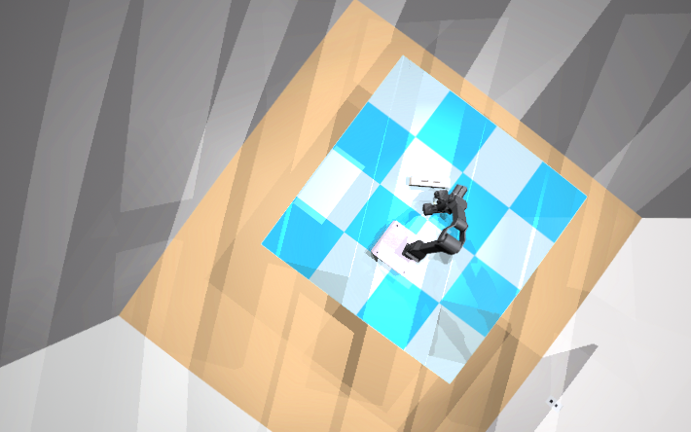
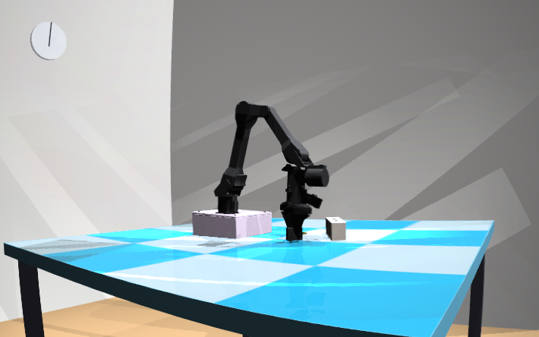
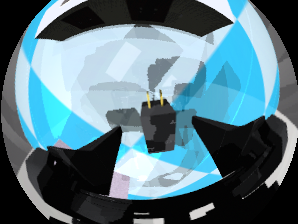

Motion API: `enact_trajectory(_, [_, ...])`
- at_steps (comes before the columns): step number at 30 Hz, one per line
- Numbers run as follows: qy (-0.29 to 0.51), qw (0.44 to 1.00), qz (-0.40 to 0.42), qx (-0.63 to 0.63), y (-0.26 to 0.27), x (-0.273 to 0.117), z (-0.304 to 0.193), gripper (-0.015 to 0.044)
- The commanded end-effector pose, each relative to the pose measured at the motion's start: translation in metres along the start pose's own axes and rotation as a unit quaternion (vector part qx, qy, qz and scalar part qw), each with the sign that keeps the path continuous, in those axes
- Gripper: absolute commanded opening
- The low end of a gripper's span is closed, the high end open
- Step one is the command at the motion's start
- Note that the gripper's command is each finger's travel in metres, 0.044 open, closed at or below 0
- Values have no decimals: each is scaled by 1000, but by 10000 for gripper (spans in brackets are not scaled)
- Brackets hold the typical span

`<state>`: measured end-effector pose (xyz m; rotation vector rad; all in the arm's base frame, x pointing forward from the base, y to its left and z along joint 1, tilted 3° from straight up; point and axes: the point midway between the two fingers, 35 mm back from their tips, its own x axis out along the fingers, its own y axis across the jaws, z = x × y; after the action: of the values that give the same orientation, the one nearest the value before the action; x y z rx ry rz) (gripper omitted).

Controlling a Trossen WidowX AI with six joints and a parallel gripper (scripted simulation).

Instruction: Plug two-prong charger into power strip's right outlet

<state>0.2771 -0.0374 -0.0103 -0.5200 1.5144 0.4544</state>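
The black charger (image 3: 159, 131) lies on the table between the open fingers in the wrist view, its two brass prongs (image 3: 161, 98) pointing toward the power strip. In the exterior view the fingers hide its body and only a bit of prong (image 2: 304, 233) shows. The arm hides it in the top view. My gripper (image 3: 157, 124) (image 2: 294, 238) is open and low, tips near the table top, one finger on each side of the charger, with a gap on both sides. The power strip (image 1: 427, 182) (image 2: 338, 231) (image 3: 135, 21) stands on edge beyond the prongs; its front face is dark in the wrist view.
The pinkish base box (image 1: 389, 240) (image 2: 254, 225) (image 3: 119, 186) carries the arm behind the gripper. The checkered table (image 1: 386, 315) (image 2: 357, 301) has its edges well away from the charger and strip. The arm arches above the table between the base and the gripper.
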Motion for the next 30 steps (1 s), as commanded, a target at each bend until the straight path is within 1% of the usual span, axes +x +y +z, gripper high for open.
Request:
enact_trajectory(1, [1, 1000, -2, -1, 0, 7, 0, 440])
enact_trajectory(4, [1, 1000, -2, -1, 0, 9, 0, 440])
enact_trajectory(16, [0, 1000, 0, 0, 0, 6, 0, 125])
enact_trajectory(22, [0, 1000, 0, 0, 0, 6, 0, 85])
enact_trajectory(25, [0, 1000, 0, 0, 0, 2, 0, 6])
enact_trajectory(30, [1, 1000, -1, -1, 0, -17, -1, 0])
